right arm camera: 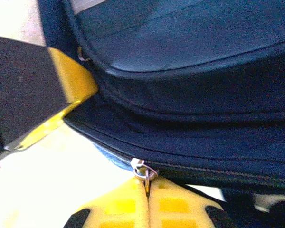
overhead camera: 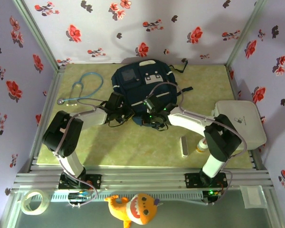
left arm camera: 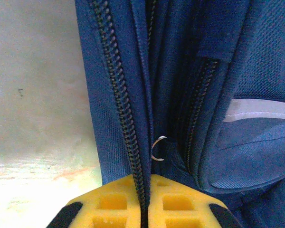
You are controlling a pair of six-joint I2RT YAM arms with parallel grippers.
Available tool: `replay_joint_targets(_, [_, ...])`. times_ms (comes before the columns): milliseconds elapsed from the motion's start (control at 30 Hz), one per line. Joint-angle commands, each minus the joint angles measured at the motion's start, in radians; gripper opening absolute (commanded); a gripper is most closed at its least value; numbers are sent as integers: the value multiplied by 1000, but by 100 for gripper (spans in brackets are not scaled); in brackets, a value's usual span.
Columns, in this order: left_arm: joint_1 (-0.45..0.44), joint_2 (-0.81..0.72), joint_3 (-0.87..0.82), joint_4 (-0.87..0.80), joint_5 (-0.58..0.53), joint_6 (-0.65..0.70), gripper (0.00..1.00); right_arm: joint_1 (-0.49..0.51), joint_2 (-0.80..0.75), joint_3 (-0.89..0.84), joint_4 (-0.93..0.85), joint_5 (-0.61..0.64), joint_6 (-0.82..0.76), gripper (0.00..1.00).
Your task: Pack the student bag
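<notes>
The student bag point(overhead camera: 141, 81), dark navy with white patches, lies flat at the back middle of the table. Both grippers meet at its near edge. My left gripper point(overhead camera: 125, 114) is shut on the bag's fabric edge along a zipper line point(left arm camera: 118, 95); the yellow pads point(left arm camera: 109, 204) pinch it, and a small metal ring point(left arm camera: 157, 148) hangs just past them. My right gripper point(overhead camera: 151, 118) is shut on the silver zipper pull point(right arm camera: 145, 172) at the bag's lower seam. In the right wrist view the left gripper's yellow finger point(right arm camera: 71, 78) presses on the bag point(right arm camera: 190, 95) at the upper left.
A teal stethoscope point(overhead camera: 83, 89) lies left of the bag. A white rounded case point(overhead camera: 242, 124) sits at the right edge, with a small white bar point(overhead camera: 184, 146) and a yellow-capped bottle point(overhead camera: 201, 146) near it. A tape roll point(overhead camera: 33, 202) and a plush toy point(overhead camera: 135, 209) lie below the table's front rail.
</notes>
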Motion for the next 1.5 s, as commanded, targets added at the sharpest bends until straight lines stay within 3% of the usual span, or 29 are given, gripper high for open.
replay_joint_targets(0, [1,4,40,10,-30,48,5,-15,-63,36,-195,197,-38,0])
replay_joint_targets(133, [1,-4,52,-2,-30,61,3,-29,-64,31,-237,256,-18,0])
replay_joint_targets(300, [1,-1,63,-6,-24,64,3,-34,-52,34,-192,167,-58,0])
replay_joint_targets(567, [0,4,68,-1,-10,59,3,-34,13,68,-191,137,-86,15])
replay_joint_targets(767, [-1,7,71,-2,-1,59,3,-34,28,68,-176,133,-73,18])
replay_joint_targets(1033, [12,1,73,-43,-38,91,1,-54,-41,30,-189,231,-65,2])
replay_joint_targets(1300, [52,-2,86,-108,-36,155,1,-188,-152,-107,-182,254,-3,0])
replay_joint_targets(1467, [56,-6,100,-129,-36,170,2,-203,-153,-109,-168,206,0,0])
